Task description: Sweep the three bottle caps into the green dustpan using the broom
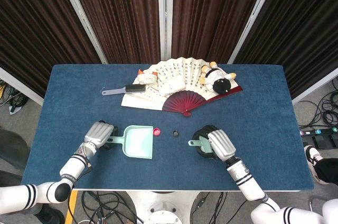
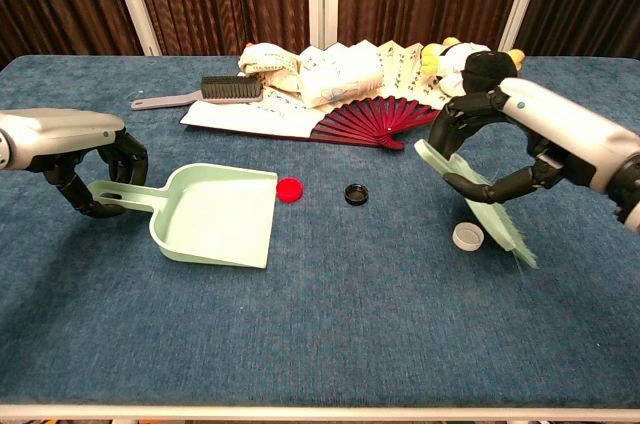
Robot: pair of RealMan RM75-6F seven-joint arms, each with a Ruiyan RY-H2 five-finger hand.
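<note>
Now the right robot hand [image 2: 500, 159] grips the broom [image 2: 478, 206], bristles touching the white cap [image 2: 467, 236]. Leftward, open bench [image 2: 330, 314] separates it from the black cap [image 2: 356, 193]. The left robot hand [image 2: 95, 169] holds the dustpan [image 2: 215, 216]; red cap [image 2: 290, 189] at its lip.

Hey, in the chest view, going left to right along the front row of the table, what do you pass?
Left robot hand on the dustpan handle → green dustpan → red cap → black cap → white cap → broom held by the right robot hand.
</note>
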